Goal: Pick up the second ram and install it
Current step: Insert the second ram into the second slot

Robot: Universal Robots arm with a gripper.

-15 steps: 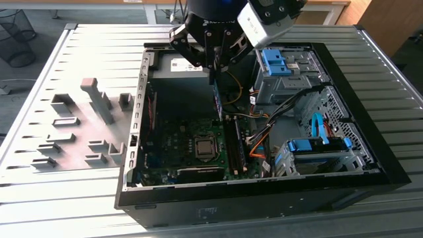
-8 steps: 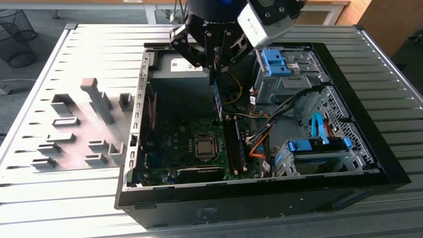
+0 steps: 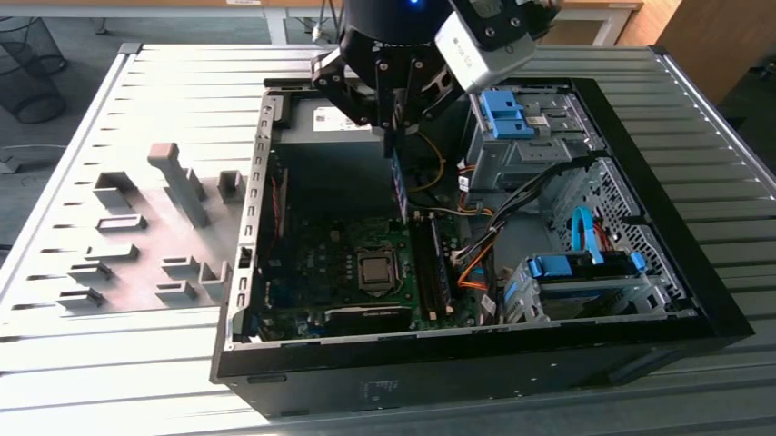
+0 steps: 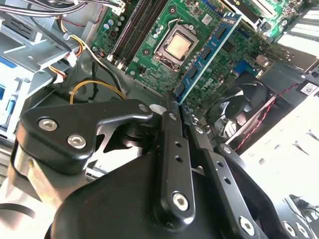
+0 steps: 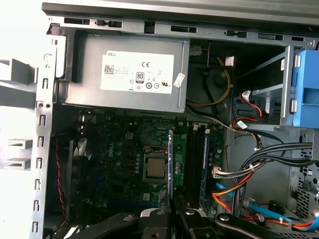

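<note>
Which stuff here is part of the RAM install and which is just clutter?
In the job:
- second ram, held on edge over the motherboard
- hand, shut on the stick
- motherboard, with memory slots beside the processor socket

Lying about:
- grey fixture blocks on the table outside the case
- blue drive brackets
- power supply
- cable bundle

Workshop or lab, slatted metal bench (image 3: pixel 97 381), open computer case (image 3: pixel 485 363), grey fixture blocks (image 3: pixel 145 245), wire bin (image 3: pixel 31 68)
</note>
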